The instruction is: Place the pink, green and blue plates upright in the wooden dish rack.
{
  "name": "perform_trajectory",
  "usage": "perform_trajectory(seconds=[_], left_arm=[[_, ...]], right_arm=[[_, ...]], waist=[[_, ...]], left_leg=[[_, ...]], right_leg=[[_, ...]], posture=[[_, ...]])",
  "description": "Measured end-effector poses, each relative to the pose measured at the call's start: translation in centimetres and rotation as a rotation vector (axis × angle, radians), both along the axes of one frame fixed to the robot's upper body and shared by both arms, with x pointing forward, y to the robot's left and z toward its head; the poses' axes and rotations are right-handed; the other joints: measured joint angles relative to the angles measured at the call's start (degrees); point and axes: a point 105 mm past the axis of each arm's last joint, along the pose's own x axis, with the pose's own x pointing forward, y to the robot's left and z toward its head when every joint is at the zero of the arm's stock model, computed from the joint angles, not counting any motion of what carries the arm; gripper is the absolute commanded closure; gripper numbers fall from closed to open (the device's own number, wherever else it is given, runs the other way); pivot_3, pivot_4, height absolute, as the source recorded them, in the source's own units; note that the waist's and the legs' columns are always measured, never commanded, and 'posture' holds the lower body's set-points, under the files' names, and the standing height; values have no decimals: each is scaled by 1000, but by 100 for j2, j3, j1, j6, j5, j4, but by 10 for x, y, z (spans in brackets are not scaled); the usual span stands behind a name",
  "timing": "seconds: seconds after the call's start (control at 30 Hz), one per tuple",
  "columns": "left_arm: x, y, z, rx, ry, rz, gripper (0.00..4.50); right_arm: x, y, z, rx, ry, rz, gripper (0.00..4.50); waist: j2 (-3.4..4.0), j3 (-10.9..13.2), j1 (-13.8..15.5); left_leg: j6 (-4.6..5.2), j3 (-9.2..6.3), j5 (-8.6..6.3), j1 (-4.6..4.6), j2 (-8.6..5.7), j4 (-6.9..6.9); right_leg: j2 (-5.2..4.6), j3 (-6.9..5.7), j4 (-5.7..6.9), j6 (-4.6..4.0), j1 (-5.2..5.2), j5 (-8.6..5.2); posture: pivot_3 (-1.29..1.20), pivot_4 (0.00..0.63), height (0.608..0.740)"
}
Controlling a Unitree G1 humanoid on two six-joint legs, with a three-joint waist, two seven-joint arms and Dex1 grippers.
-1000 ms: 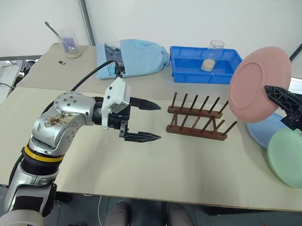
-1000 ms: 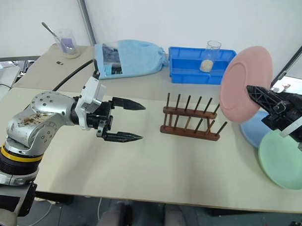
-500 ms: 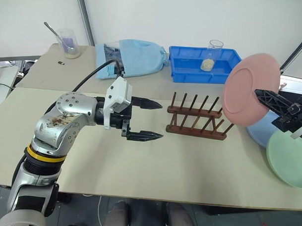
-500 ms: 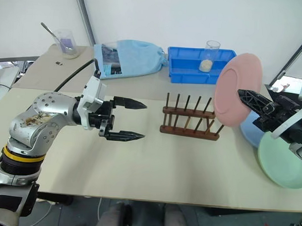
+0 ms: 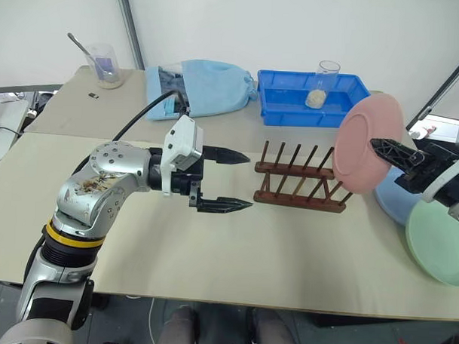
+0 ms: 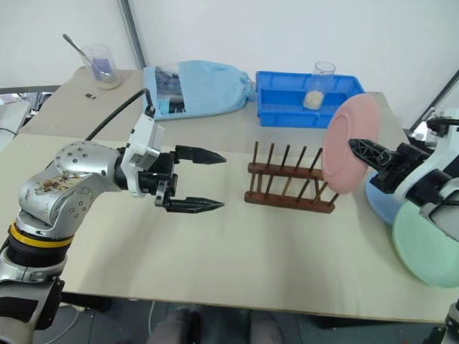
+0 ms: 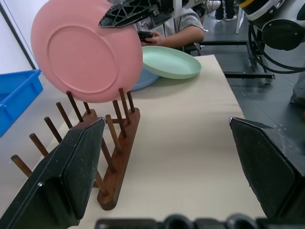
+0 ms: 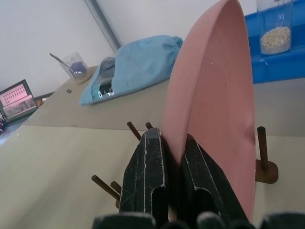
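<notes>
The pink plate [image 5: 365, 143] hangs upright over the right end of the wooden dish rack [image 5: 300, 183], its lower edge close to the last pegs. My right gripper [image 5: 381, 147] is shut on its rim, the plate's edge pinched between the black fingers [image 8: 145, 171]. The blue plate [image 5: 395, 201] lies flat on the table to the rack's right, partly under the green plate [image 5: 438, 243]. Left of the rack, my left gripper [image 5: 246, 182] hovers open and empty, pointing at the rack [image 7: 119, 143].
A blue plastic tray [image 5: 292, 114] holding a glass of grains [image 5: 327, 83] stands behind the rack. A light blue cloth bag [image 5: 202, 88] and a beaker with a spoon [image 5: 105, 66] sit at the back left. A person [image 7: 186, 28] sits beyond the table's right end.
My right gripper has carried the pink plate left and down toward the rack's right end, turning it more edge-on. The left gripper has stayed put, open.
</notes>
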Motion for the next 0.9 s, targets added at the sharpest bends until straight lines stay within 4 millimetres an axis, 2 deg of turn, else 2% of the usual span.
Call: perform_trajectory(seconds=[0.03, 0.23, 0.37, 0.5, 0.6, 0.77, 0.87, 0.9], left_arm=[[0, 0, 0, -1, 0, 2, 0], [0, -1, -1, -9, 3, 7, 0], [1, -2, -1, -11, -3, 5, 0], [-1, -7, -4, -12, 0, -19, 0], [-3, -12, -9, -3, 20, -53, 0], [-9, -23, -16, 11, 8, -127, 0], [-11, -31, -17, 0, -12, -159, 0], [-11, -32, -16, -3, -16, -163, 0]], right_arm=[[2, 0, 1, -5, 0, -8, 3558], [9, -1, 8, -36, -24, -38, 1472], [11, -10, 17, -90, -60, -97, 105], [-4, -33, 36, -260, -127, -191, 45], [-28, -51, 32, -449, -124, -244, 45], [-64, -76, -23, -673, 45, -325, 45], [-82, -80, -53, -791, 134, -337, 45], [-84, -80, -57, -801, 142, -336, 45]], waist=[[0, 0, 0], [0, 0, -4], [1, 0, 1], [6, 2, 73], [5, 1, 142], [8, -1, 146], [20, -7, 128], [20, -8, 121]], left_leg=[[0, 0, 0, 0, 0, 0], [0, 1, 0, 0, 0, 0], [0, 1, 0, -1, -1, 0], [0, 0, 0, -4, -5, -1], [7, -3, -4, -10, -3, -2], [8, -1, -5, -14, -6, 11], [8, 2, -3, -10, -6, 18], [8, 2, -3, -7, -6, 18]], right_leg=[[0, 0, 0, 0, 0, 0], [0, 0, 0, 1, 0, 1], [0, 0, 0, 1, 0, 1], [-4, -1, -4, 2, 0, -1], [-3, -6, -14, 6, 1, -3], [-5, -3, -15, 17, 3, 2], [-5, 4, -14, -10, 5, -10], [-5, 4, -14, -12, 8, -11]], posture=[[0, 150, 696], [0, 150, 696], [0, 150, 696], [0, 150, 696], [0, 150, 696], [0, 150, 696], [0, 150, 696], [0, 150, 696]])
